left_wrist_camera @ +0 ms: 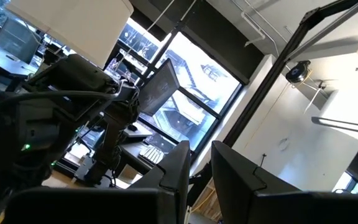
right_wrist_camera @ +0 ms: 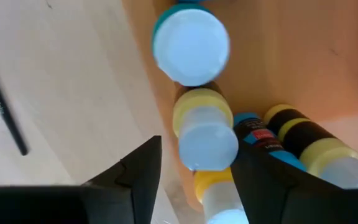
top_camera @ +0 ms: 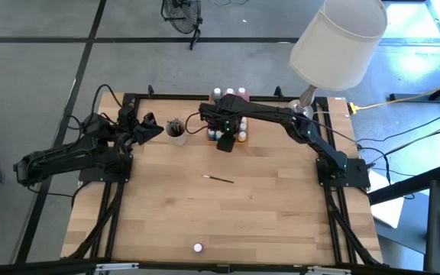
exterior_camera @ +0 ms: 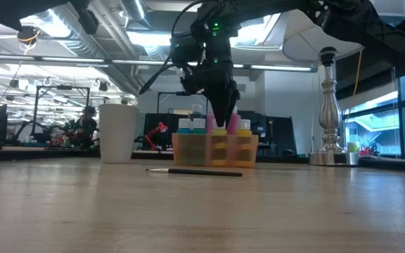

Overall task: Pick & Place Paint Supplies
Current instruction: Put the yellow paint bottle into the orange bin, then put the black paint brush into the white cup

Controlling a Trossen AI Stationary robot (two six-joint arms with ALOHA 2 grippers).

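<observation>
Overhead, the wooden table [top_camera: 228, 218] fills most of the scene, with a white lamp shade [top_camera: 339, 42] looming over its far right corner above a silver lamp base [exterior_camera: 327, 105]. On the left the left arm waits folded near the table's far left edge, its left gripper [left_wrist_camera: 199, 168] tipped upward toward the room's windows, fingers [left_wrist_camera: 178, 167] slightly parted and holding nothing.

Reaching in from the right, the right arm stretches across the far edge, and the right gripper [right_wrist_camera: 194, 165] hangs point-down over the orange tray [exterior_camera: 188, 150] — its fingers [right_wrist_camera: 143, 167] are spread on either side of a yellow paint pot [right_wrist_camera: 205, 134] with a white cap. I cannot tell whether the pads touch it. Other pots crowd right beside it in the tray: a blue one [right_wrist_camera: 190, 45] and a dark-banded yellow one [right_wrist_camera: 319, 149]. Pink bottles [top_camera: 230, 95] stand at the tray's far side.

A white cup [exterior_camera: 118, 132] sits left of the tray. One thin paintbrush [top_camera: 219, 179] lies loose on bare wood in front of the tray, well apart from it — and a small white-capped pot [top_camera: 198, 247] sits alone near the table's front edge.
</observation>
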